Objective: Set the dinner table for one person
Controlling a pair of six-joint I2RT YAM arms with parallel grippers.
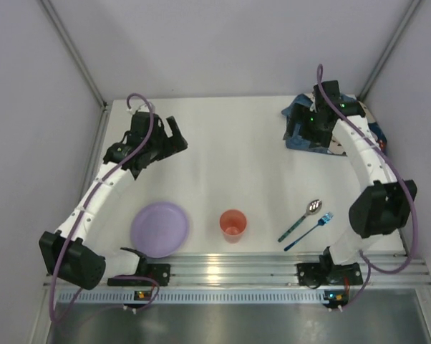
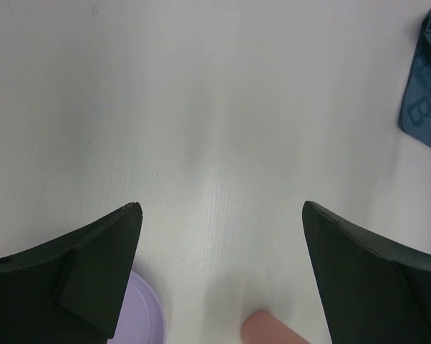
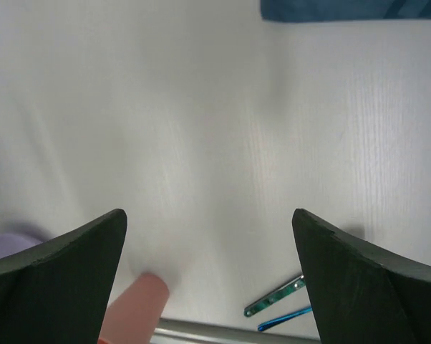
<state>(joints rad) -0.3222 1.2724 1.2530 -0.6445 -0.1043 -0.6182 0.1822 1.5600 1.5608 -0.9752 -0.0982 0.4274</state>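
1. The white surface [image 1: 237, 158] carries every item, with a ribbed rail along its near edge. A purple plate [image 1: 159, 229] sits toward the near left corner and an orange cup [image 1: 233, 224] at the middle of the near edge. A spoon [image 1: 301, 218] and a fork [image 1: 308, 231] lie side by side toward the near right corner.
2. A blue placemat [image 1: 299, 143] lies bunched at the far right corner.
3. The left tool [image 1: 174, 140] is released and empty, with its jaws wide, over the far left area. The right tool [image 1: 312, 129] is likewise released and empty, above the placemat.
4. Judged step: fetching the placemat.
   - The right tool should pinch a raised fold near the cloth's edge, taking one layer only.
   - It should then draw the cloth toward the near edge and lay it flat.
   - The cup stands about where the mat belongs, so it may need moving first.
5. Writing: a dark mark on the placemat may be a letter B, though this is not certain. No brand or label is legible elsewhere.
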